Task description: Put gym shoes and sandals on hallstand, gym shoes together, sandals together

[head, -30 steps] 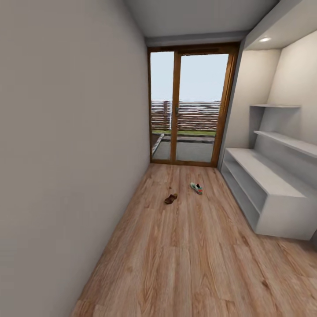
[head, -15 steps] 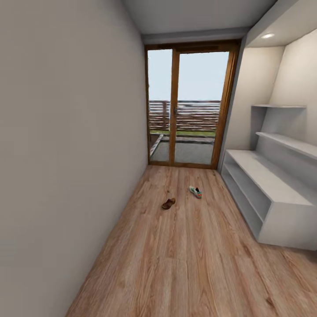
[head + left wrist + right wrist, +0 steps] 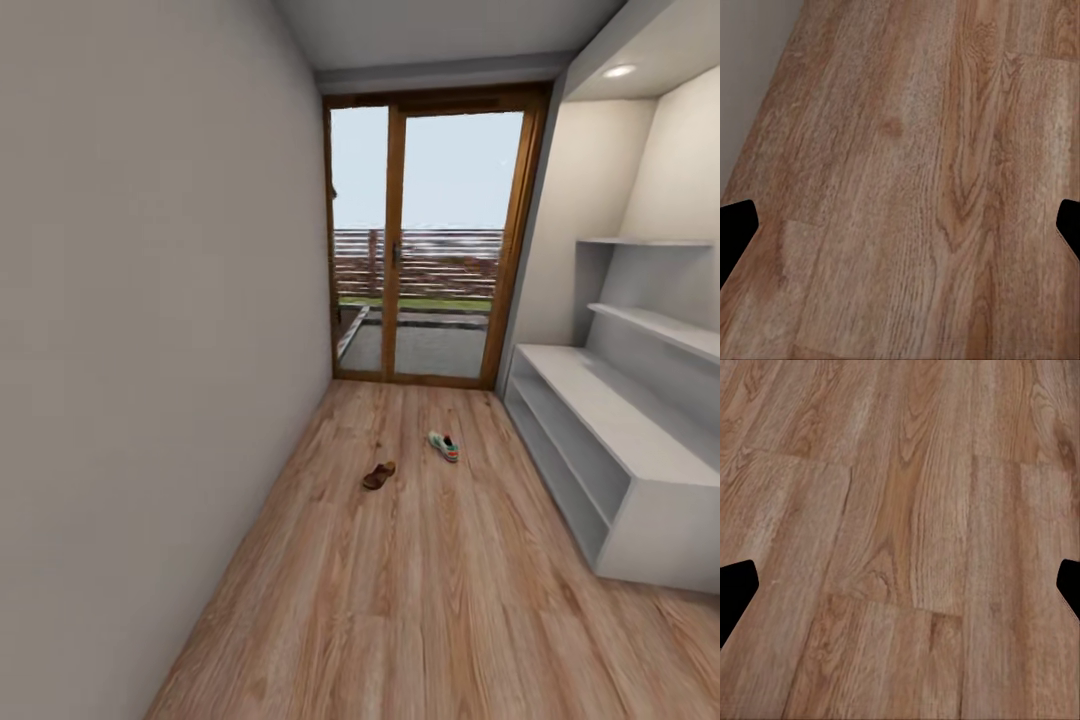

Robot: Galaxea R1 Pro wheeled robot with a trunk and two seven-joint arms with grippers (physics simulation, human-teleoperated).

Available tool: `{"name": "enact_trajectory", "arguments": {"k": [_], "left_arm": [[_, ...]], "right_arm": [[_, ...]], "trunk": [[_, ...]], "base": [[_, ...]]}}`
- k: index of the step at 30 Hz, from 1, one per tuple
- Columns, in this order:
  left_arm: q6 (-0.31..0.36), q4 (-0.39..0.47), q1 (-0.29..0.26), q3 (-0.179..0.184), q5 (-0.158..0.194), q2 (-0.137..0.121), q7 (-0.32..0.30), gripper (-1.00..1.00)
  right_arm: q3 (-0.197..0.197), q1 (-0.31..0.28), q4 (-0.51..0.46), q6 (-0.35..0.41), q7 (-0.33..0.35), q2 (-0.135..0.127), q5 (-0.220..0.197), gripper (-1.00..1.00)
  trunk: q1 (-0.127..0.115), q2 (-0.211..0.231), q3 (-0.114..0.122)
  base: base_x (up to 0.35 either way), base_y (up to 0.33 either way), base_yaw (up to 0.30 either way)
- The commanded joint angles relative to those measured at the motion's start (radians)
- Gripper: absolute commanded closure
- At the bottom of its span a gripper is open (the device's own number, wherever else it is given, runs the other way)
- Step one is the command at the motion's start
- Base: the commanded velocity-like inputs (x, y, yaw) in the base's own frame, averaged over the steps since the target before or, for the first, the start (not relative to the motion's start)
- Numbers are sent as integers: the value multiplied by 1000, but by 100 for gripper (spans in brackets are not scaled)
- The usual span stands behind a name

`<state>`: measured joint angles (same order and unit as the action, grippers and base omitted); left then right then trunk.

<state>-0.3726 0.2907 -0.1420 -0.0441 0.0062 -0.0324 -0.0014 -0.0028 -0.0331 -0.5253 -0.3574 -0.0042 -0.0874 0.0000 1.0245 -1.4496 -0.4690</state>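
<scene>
Sandal [image 3: 379, 476] lies on the corridor floor [image 3: 420, 600], gym shoe [image 3: 444, 446] near it, hallstand [image 3: 620, 440] at right. Both grippers' jaws spread wide, empty. Risk: the visible shoes are small and far off, so misjudged approach could nudge them.

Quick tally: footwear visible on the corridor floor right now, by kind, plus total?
Brown leather sandal: 1
Off-white gym shoe with green and red-orange accents: 1
Total: 2, both on the wood-grain plank floor, apart from each other; no footwear visible on the pale grey stepped shoe rack.
</scene>
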Motion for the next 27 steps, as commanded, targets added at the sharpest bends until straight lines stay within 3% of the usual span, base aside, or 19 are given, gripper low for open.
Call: {"name": "enact_trajectory", "arguments": {"k": [1,27], "left_arm": [[-3,-1,-1,-2,1,0,0,-100],[-3,-2,-1,-3,0,0,0,-100]], "right_arm": [[0,-1,1,-3,0,0,0,-100],[0,-1,1,-3,0,1,0,-100]], "trunk": [[1,0,-1],[1,0,-1]], "base": [[311,-81,0],[311,-81,0]]}}
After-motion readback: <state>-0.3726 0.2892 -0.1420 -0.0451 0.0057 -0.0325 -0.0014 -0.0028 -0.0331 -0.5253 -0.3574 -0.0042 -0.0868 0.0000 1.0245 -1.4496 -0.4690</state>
